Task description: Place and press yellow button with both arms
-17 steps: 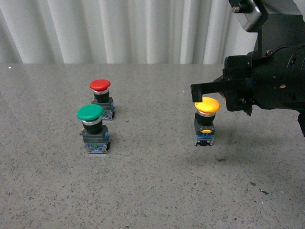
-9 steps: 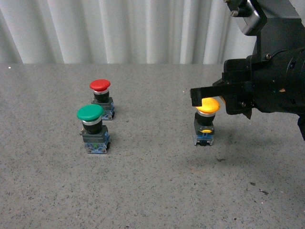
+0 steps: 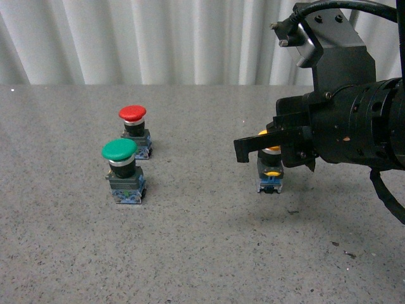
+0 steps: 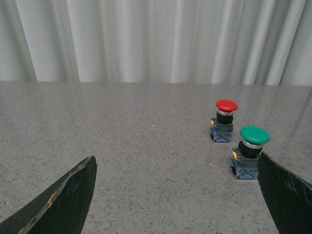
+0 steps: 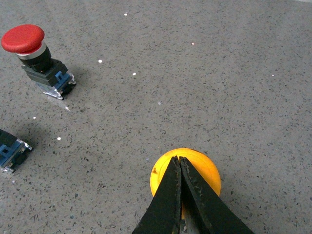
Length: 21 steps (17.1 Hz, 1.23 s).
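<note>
The yellow button (image 3: pixel 271 171) stands upright on the grey table, right of centre, its cap mostly hidden behind my right gripper (image 3: pixel 243 151). In the right wrist view the shut fingers lie over the yellow cap (image 5: pixel 199 168), tips (image 5: pixel 178 160) near its far edge; I cannot tell whether they touch it. My left gripper (image 4: pixel 175 195) is open and empty, over bare table, its fingers (image 4: pixel 68 195) at both lower corners of the left wrist view. It does not show in the front view.
A green-capped button (image 3: pixel 123 170) and a red-capped button (image 3: pixel 135 130) stand close together at centre left; both also show in the left wrist view (image 4: pixel 249 151), (image 4: pixel 224 119). A white curtain (image 3: pixel 158 38) runs behind the table's far edge.
My right gripper has come lower and further left over the yellow button, now covering most of its cap. The other buttons have not moved.
</note>
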{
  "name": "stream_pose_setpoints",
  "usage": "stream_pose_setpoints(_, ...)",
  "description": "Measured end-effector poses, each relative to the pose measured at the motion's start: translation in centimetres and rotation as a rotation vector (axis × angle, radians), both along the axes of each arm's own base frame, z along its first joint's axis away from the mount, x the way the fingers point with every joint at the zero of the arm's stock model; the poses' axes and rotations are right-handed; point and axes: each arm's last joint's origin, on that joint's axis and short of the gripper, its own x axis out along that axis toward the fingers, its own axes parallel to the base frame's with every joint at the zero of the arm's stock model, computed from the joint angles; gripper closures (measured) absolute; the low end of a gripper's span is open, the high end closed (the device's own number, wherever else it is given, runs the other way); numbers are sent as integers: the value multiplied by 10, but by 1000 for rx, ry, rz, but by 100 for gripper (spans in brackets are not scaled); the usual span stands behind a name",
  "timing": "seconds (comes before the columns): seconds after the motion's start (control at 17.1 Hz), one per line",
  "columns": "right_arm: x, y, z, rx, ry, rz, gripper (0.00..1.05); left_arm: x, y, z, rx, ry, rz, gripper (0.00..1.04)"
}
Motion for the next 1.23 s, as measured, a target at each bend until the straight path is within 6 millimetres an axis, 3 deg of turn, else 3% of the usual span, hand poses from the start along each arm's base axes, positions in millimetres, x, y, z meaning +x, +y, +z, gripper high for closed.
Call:
stream_pose_setpoints(0.53,-1,-1,-3,-62,40,14,103,0,0,0,0,0,0,7)
stream_pose_setpoints(0.82,-3,1,7,-1,-15,26,103,0,0,0,0,0,0,7)
stream_pose_setpoints(0.93,-9,3,22,100,-102,52,103,0,0,0,0,0,0,7)
stream_pose_setpoints(1.11,-26,1,66,276,-262,59,103,0,0,0,0,0,0,7)
stream_pose_setpoints(1.23,-44,-8,70,347,-250,45,103,0,0,0,0,0,0,7)
